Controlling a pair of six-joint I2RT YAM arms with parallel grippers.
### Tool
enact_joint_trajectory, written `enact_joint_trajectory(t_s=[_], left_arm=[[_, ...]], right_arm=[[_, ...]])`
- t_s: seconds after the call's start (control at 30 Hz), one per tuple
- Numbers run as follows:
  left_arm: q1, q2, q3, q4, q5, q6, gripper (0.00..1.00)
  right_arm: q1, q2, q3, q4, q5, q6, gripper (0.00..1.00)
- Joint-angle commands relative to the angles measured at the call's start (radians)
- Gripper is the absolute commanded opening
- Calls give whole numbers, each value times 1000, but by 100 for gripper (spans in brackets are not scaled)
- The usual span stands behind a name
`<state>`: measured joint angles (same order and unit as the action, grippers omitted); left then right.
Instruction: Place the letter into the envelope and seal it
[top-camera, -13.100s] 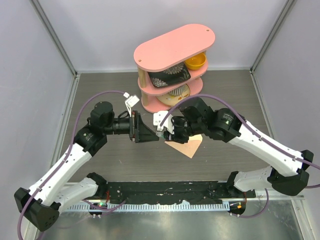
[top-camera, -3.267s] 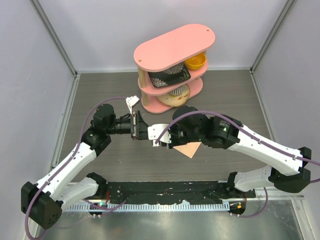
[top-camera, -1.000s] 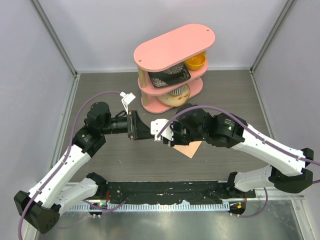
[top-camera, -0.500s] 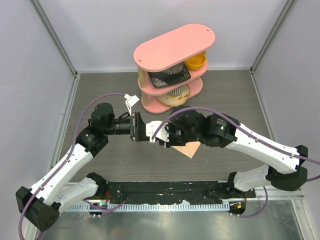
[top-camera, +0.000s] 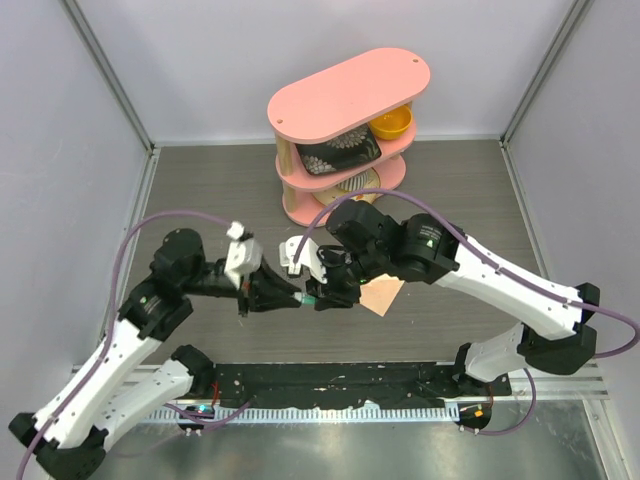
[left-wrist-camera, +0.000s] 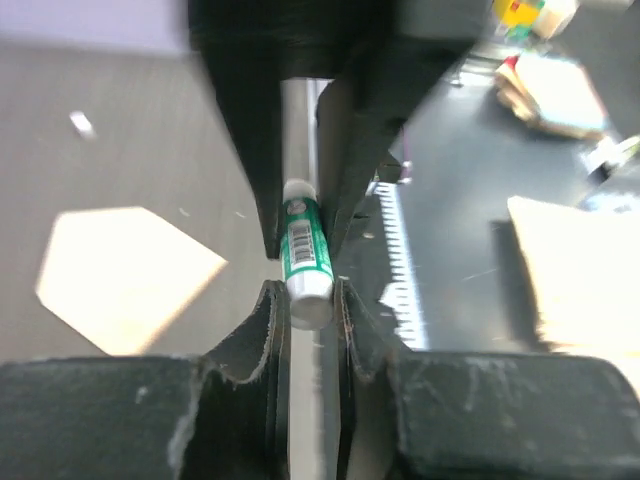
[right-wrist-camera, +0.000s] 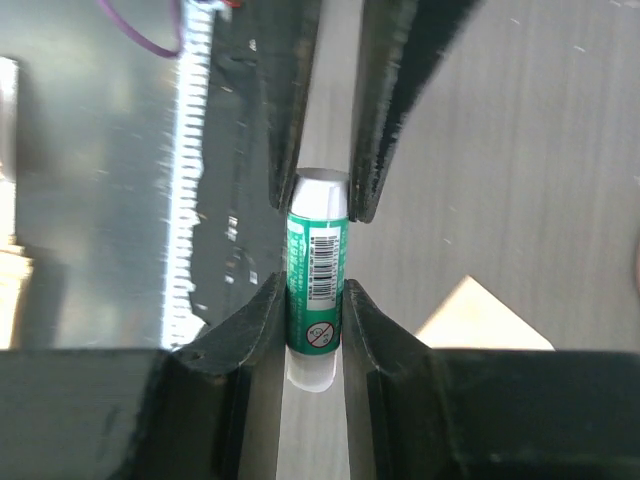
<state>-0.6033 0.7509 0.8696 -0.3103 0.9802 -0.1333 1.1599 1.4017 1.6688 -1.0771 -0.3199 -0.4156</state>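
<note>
A green glue stick (top-camera: 308, 298) with a white cap hangs in the air between my two grippers, above the table's front half. My right gripper (right-wrist-camera: 315, 292) is shut on its green body (right-wrist-camera: 317, 265). From the opposite side, my left gripper (left-wrist-camera: 308, 296) is shut on the white cap end (left-wrist-camera: 309, 298). The peach-tan envelope (top-camera: 381, 295) lies flat on the table just right of the grippers, partly under the right arm. It also shows as envelope (left-wrist-camera: 125, 278) and envelope (right-wrist-camera: 482, 318). The letter does not show as a separate sheet.
A pink three-tier shelf (top-camera: 345, 90) with bowls and dishes stands at the back centre. A black rail (top-camera: 330, 380) and a toothed strip run along the near edge. Grey walls close in the left, right and back.
My left arm swung toward the near edge and its jaws closed on the glue stick's cap. The right gripper moved left and nearer with the stick in it.
</note>
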Motion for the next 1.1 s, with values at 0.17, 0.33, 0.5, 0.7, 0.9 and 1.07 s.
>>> enact_joint_trajectory(t_s=[0.17, 0.33, 0.5, 0.7, 0.9, 1.07], left_arm=[[-27, -254, -121, -105, -24, 1374, 0], [-27, -309, -172, -147, -26, 1690, 0], [-27, -314, -175, -150, -55, 1712, 0], [-27, -354, -236, -74, -54, 1908, 0], [-27, -374, -320, 36, -87, 1980, 0], [-27, -375, -337, 80, -112, 2003, 0]], right_arm=[[-23, 68, -14, 26, -517, 269, 1], [-83, 75, -46, 108, -626, 394, 1], [-100, 77, -61, 120, -650, 414, 1], [-104, 59, -136, 189, -725, 536, 1], [-124, 37, -217, 264, -829, 652, 1], [-155, 33, -250, 324, -877, 744, 1]])
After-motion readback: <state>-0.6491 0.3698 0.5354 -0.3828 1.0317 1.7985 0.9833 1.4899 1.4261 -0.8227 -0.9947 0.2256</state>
